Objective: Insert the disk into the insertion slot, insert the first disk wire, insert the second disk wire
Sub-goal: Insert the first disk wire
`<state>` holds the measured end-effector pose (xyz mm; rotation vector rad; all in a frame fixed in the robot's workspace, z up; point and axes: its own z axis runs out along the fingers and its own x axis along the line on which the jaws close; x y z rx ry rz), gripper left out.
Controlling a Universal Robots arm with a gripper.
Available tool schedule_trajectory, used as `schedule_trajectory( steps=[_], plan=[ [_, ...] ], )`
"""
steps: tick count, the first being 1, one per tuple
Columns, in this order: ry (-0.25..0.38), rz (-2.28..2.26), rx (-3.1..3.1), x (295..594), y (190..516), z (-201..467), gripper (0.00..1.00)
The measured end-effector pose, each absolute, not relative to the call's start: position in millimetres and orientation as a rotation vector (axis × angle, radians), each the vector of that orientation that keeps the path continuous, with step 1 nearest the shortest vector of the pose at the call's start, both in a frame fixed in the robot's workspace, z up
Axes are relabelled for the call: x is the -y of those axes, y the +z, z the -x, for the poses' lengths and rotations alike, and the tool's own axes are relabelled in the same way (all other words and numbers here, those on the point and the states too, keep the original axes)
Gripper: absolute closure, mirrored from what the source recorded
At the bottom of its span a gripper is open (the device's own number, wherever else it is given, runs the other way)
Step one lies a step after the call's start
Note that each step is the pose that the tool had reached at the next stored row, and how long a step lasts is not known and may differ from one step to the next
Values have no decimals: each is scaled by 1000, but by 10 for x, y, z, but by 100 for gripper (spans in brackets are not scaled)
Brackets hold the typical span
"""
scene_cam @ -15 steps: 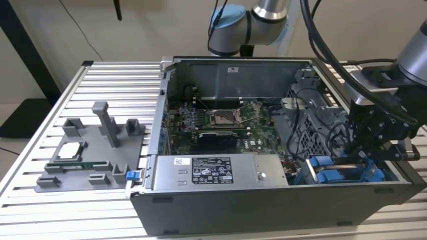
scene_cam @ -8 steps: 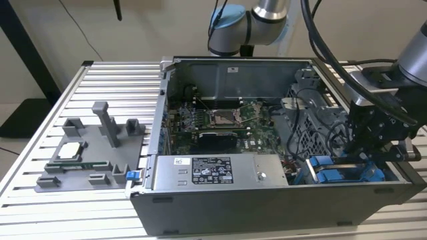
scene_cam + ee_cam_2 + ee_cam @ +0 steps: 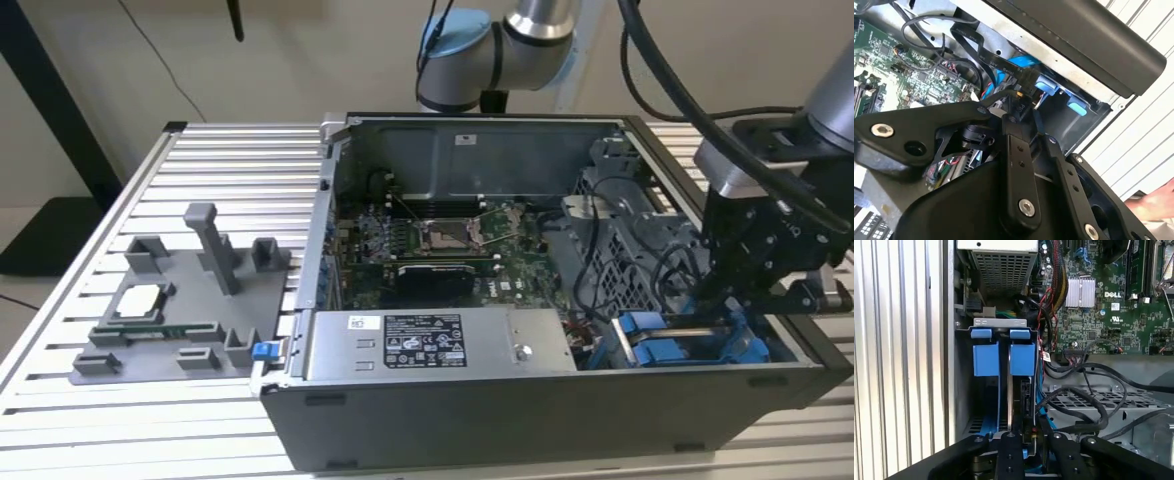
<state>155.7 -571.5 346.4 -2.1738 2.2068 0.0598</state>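
- The gripper (image 3: 707, 308) is down inside the open computer case (image 3: 534, 410), at the corner on the exterior view's right.
- The jaws are set open, beside 1 black connector (image 3: 1027, 397).
- The disk (image 3: 1021, 360) stands on edge in the insertion slot (image 3: 654, 345), just ahead of the connector.
- Black wires (image 3: 1094, 390) loop beside the slot.
- The case sits on the slatted table (image 3: 200, 160).

I see the flat hard drive in a bright blue plastic carrier (image 3: 1024, 395) standing on edge inside the grey perforated metal bay with blue rails (image 3: 687, 338), at the open case's corner toward the exterior view's right.
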Motion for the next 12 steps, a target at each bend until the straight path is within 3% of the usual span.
schedule_trajectory(
  steps=[12],
  plan=[
    [56, 2172, -2204, 5689, 3702, -1558, 0]
  ],
)
